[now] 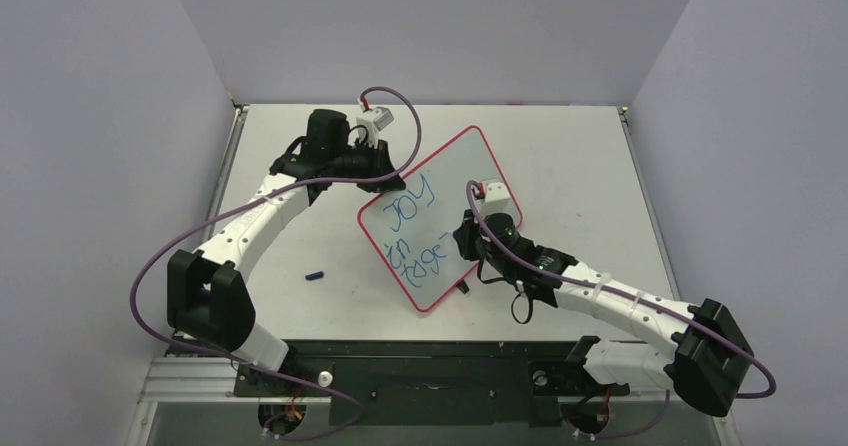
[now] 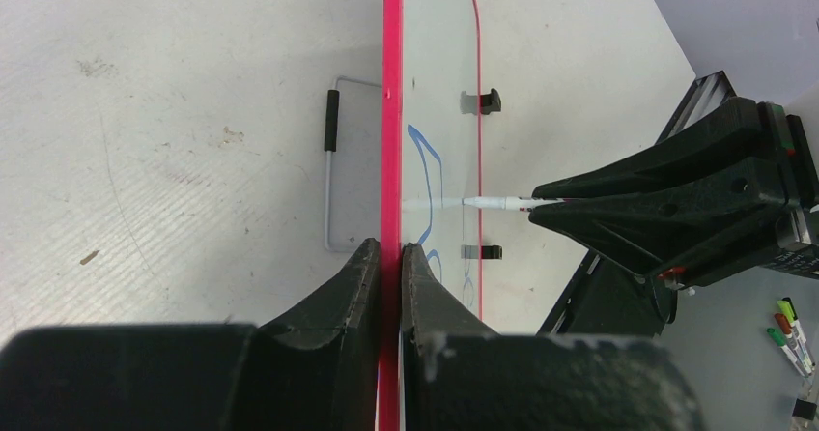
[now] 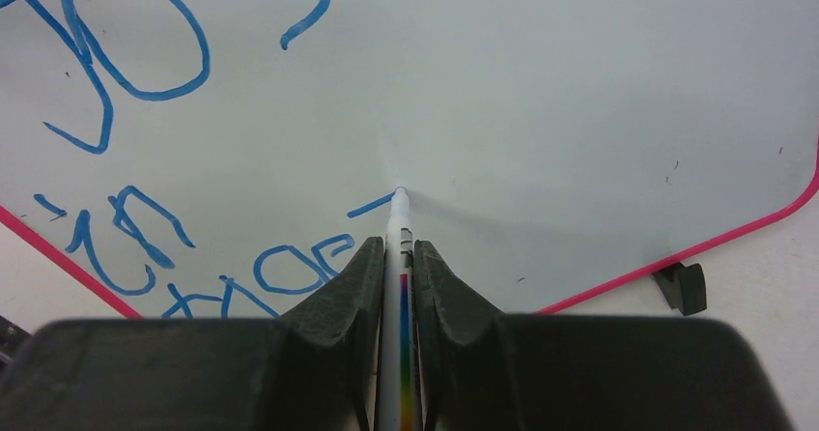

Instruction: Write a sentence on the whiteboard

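Observation:
The whiteboard (image 1: 440, 216), white with a thin red-pink frame, stands tilted in the middle of the table. My left gripper (image 2: 389, 249) is shut on its frame edge (image 2: 391, 112) at the board's far left side (image 1: 385, 171). Blue handwriting (image 1: 412, 201) covers the board's left half: "JOY" and two more lines below it. My right gripper (image 3: 398, 247) is shut on a white marker (image 3: 397, 233) with a rainbow stripe. The marker tip (image 3: 398, 199) touches the board at the end of a short blue stroke. The left wrist view shows that marker (image 2: 493, 202) meeting the board surface.
A small blue cap (image 1: 315, 275) lies on the table left of the board. A wire stand (image 2: 333, 160) with a black sleeve lies behind the board. Black feet (image 3: 684, 288) stick out from the board's edge. Spare markers (image 2: 792, 339) lie beyond the table edge.

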